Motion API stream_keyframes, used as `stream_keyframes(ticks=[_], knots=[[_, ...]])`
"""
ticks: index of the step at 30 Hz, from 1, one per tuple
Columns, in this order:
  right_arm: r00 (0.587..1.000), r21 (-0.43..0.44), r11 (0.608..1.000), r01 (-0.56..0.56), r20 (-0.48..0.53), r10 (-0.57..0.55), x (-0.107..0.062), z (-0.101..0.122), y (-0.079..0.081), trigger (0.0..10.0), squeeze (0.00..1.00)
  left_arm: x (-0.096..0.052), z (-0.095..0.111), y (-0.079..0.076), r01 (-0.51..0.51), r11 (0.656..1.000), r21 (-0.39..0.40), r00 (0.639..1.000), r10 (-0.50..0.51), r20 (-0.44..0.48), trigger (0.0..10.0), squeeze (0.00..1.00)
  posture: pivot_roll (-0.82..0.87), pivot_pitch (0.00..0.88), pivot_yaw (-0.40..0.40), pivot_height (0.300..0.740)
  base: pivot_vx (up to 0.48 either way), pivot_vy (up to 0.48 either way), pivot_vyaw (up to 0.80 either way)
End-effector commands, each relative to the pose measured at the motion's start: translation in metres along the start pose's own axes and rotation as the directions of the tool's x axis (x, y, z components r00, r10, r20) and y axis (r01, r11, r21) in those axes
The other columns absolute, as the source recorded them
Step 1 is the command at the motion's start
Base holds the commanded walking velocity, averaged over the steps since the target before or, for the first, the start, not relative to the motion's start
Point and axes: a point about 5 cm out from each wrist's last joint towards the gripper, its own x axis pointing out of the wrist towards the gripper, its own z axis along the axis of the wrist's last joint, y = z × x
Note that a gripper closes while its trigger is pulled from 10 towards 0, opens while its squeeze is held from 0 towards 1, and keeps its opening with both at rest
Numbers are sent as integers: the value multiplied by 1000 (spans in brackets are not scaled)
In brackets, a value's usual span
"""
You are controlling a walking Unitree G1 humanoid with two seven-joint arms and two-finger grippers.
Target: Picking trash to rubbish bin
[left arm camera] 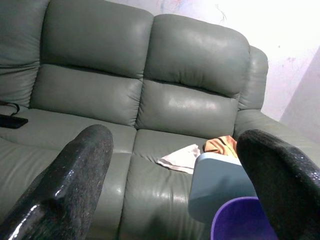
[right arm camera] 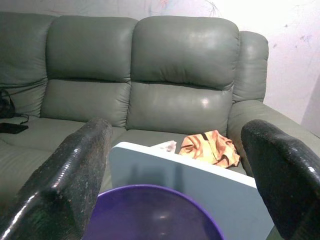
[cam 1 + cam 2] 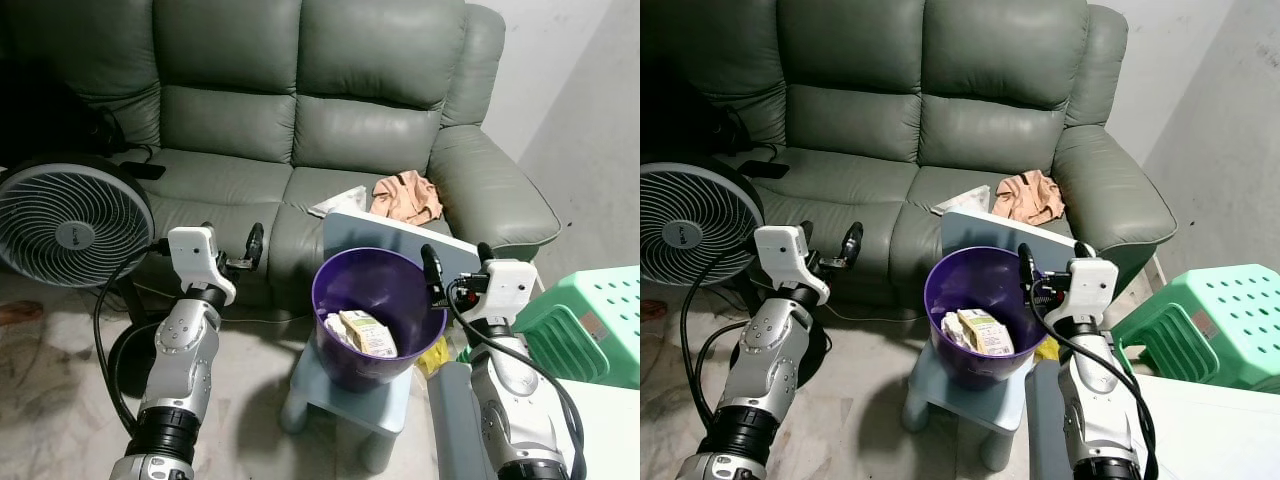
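Note:
A purple rubbish bin (image 3: 337, 287) stands on a light-blue stool (image 3: 350, 400) in front of the grey-green sofa (image 3: 300, 110). Inside it lie a yellowish carton and crumpled white paper (image 3: 362, 332). On the sofa seat behind it lie a white crumpled paper (image 3: 340, 201) and an orange-tan crumpled piece (image 3: 407, 197). My left gripper (image 3: 232, 243) is raised to the left of the bin, open and empty, and points at the sofa. At the bin's right rim my right gripper (image 3: 458, 262) is open and empty too. The right wrist view shows the bin's rim (image 2: 155, 192) just below the fingers (image 2: 65, 185).
A light-blue panel (image 3: 395, 240) leans behind the bin. A floor fan (image 3: 70, 222) stands at the left, its cable running on the floor. A green perforated stool (image 3: 590, 320) is at the right. A black remote (image 3: 140, 170) lies on the sofa's left seat.

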Motion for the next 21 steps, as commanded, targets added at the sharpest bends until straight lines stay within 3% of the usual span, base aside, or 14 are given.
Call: stream_keyframes(ticks=[1, 21], knots=[[1000, -5, 1000, 4, 0, -4, 1, 1, 0, 10000, 0, 3, 2, -2, 4, 1000, 1, 1000, -4, 6, 10000, 0, -12, 0, -71, 740, 0, 0, 0], [1000, -4, 1000, 5, -1, -5, 4, 1, 1, 10000, 0, 6, 2, -2, 11, 1000, -10, 1000, -11, 6, 10000, 0, -10, 0, -71, 740, 0, 0, 0]])
